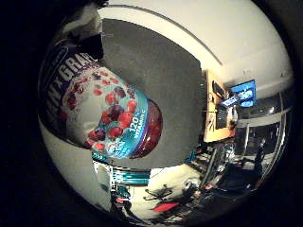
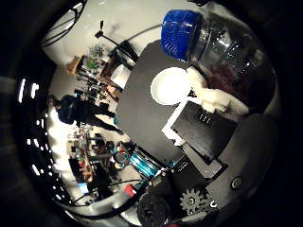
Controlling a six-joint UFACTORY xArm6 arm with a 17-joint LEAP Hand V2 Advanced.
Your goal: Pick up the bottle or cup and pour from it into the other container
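The hand [image 2: 203, 137] is clenched around the bottle [image 1: 102, 116]: in the thumb side view its white and black fingers [image 2: 208, 97] curl against the clear neck, just beneath the ribbed blue cap [image 2: 182, 34] at the upper middle of the frame. The bottle is held close to the palm and clear of the dark surface [image 1: 165, 85], filling the left half of the little finger side view. It is a clear plastic juice bottle with a wrap label showing red berries on white with a teal band, and dark red liquid shows at its rounded base, beyond the label's edge. Its long axis runs across the palm and it lies tilted, the base toward the middle of the little finger side view. In the thumb side view, a white cup [image 2: 169, 86] stands on the dark surface just beside the cap, its round opening facing the camera.
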